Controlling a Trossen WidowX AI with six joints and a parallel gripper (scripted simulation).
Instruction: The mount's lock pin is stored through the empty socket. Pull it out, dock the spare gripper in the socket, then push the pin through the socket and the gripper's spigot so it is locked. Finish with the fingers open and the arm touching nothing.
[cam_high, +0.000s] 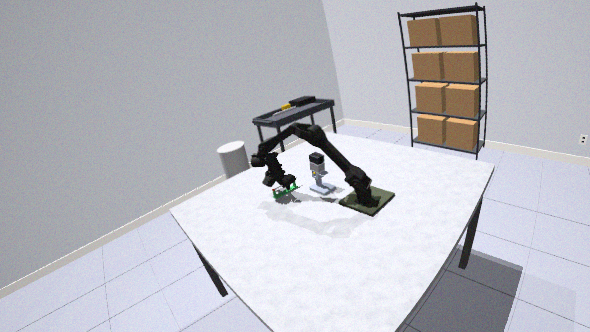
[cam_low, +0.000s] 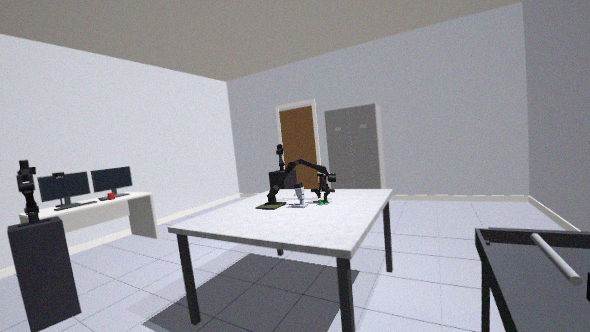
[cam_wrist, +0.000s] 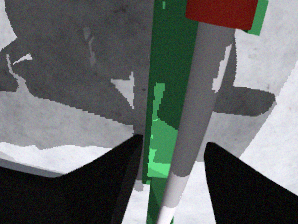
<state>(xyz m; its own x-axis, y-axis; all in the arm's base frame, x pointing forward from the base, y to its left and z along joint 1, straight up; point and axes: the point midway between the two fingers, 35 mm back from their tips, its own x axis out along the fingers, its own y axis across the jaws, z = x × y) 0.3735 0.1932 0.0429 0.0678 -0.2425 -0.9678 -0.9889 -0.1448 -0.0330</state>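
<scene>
The lock pin (cam_wrist: 192, 100) is a grey rod with a pale tip and a red head (cam_wrist: 220, 14). It lies along a green holder (cam_wrist: 172, 45) (cam_high: 277, 194) (cam_low: 320, 203) on the table. My gripper (cam_wrist: 174, 145) (cam_high: 290, 183) (cam_low: 322, 198) is open over the holder. The pin passes between the two black fingers, with a gap on each side. A pale blue-grey stand (cam_high: 321, 189) (cam_low: 300, 205) is beside the holder, towards the arm's base. A grey body with a black top (cam_high: 317, 164) (cam_low: 299, 191) is upright on it. Its socket is too small to make out.
The arm's dark green base plate (cam_high: 385, 197) (cam_low: 265, 206) lies beyond the stand. The arm arches above the stand. The white table's (cam_high: 280, 275) far edge is beyond the holder. A cart (cam_high: 295, 114), a white bin (cam_high: 234, 160) and a shelf with boxes (cam_high: 445, 114) stand off the table.
</scene>
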